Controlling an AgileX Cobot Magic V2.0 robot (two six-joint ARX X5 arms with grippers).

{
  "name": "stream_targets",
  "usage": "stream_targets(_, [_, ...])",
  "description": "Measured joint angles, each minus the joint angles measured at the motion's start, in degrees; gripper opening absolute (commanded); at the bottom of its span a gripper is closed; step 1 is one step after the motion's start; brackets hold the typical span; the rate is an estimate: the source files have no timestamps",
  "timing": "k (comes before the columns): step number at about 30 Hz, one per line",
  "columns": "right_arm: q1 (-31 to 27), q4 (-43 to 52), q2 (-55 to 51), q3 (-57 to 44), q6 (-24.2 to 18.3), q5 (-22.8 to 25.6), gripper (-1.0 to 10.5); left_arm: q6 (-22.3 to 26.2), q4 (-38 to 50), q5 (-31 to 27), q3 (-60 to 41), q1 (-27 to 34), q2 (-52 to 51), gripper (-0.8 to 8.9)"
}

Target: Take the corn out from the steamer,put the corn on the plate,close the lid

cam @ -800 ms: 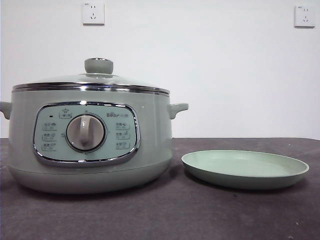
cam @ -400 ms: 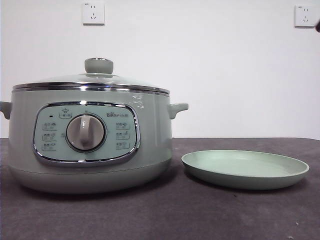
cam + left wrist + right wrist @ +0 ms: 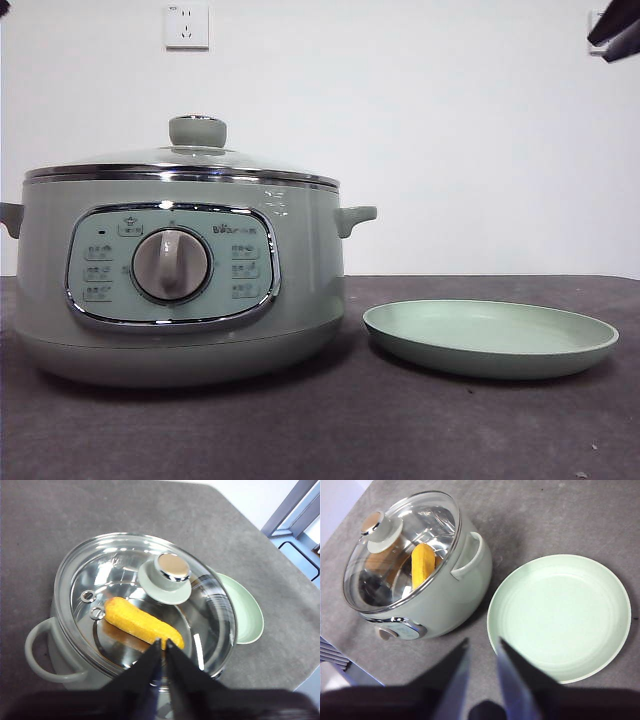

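Note:
The steamer [image 3: 180, 280] stands at the left of the table with the glass lid [image 3: 185, 160] resting on it. The corn [image 3: 142, 622] lies inside, seen through the lid, and also shows in the right wrist view [image 3: 422, 565]. It is hidden in the front view. The plate [image 3: 490, 338] lies empty to the right of the pot. My left gripper [image 3: 163, 642] hangs high up at the pot's left, jaws shut and empty. My right gripper [image 3: 482, 647] hangs high above the table at the plate's right side, jaws open and empty.
The dark grey table [image 3: 400, 430] runs under both things. A black arm tip [image 3: 615, 30] shows at the top right corner and a small dark tip [image 3: 4, 6] at the top left. Two wall sockets are behind.
A black arm tip has come further into the top right corner of the front view, and a small dark tip has appeared at the top left. Pot, lid and plate have not moved.

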Motion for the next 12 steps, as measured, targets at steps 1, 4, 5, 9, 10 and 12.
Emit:
stream_targets(1, [0.00,-0.07,0.09,0.00,-0.13,0.04,3.4,0.07,-0.09,-0.13,0.15,-0.02,0.66,3.92])
stream_targets(4, [0.00,-0.07,0.15,0.00,-0.24,0.17,3.5,-0.17,0.72,-0.20,0.90,-0.59,2.62,4.18])
stream_targets(5, [0.00,-0.07,0.15,0.00,-0.26,0.20,3.5,-0.63,1.53,-0.22,1.29,-1.03,3.39,4.18])
stream_targets(9, [0.00,0.11,0.15,0.00,-0.22,0.17,3.5,-2.23,6.14,-0.37,3.74,-3.98,7.13,4.17])
stream_targets(10, [0.00,0.15,0.15,0.00,-0.22,0.17,3.5,-2.56,7.08,-0.57,4.48,-4.87,8.13,4.17])
stream_targets(12, [0.00,0.15,0.17,0.00,-0.17,0.20,3.5,-2.86,7.32,-2.27,6.86,-7.43,10.75,4.17])
